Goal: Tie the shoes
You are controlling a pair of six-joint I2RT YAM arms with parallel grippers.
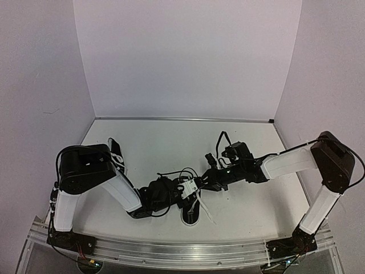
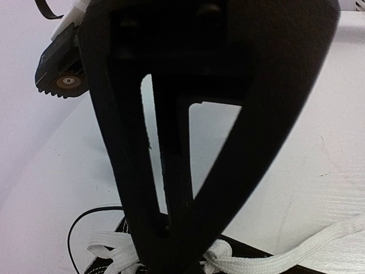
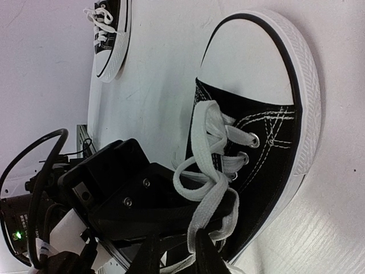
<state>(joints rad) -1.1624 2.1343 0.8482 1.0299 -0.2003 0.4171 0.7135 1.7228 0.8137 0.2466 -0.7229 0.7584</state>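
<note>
Black canvas with white rubber edging marks the near shoe (image 1: 191, 211), which lies on the white table (image 1: 171, 142) close to the front edge. It sits right where the two arms meet. Both grippers are over its lacing, one from each side.

The left gripper (image 2: 171, 251) is closed, its fingers pressed together and pointing straight down into the white laces (image 3: 208, 171) at the shoe's throat. Its tips run out of the wrist picture, so I cannot tell whether any lace is caught between them. One loose strand trails off across the table to the right of the shoe.

The right gripper (image 3: 179, 260) comes in from the other side, close to the left one. Its fingers show only at the bottom edge of its own view, a little apart, with a strand running down between them. I cannot tell whether they pinch it. From that view the shoe's white toe cap (image 3: 251, 63) points away from the gripper, and slack loops of lace lie over the eyelets.

The second shoe (image 1: 116, 151) lies at the back left, partly hidden by the left arm's elbow, well apart from both grippers.
</note>
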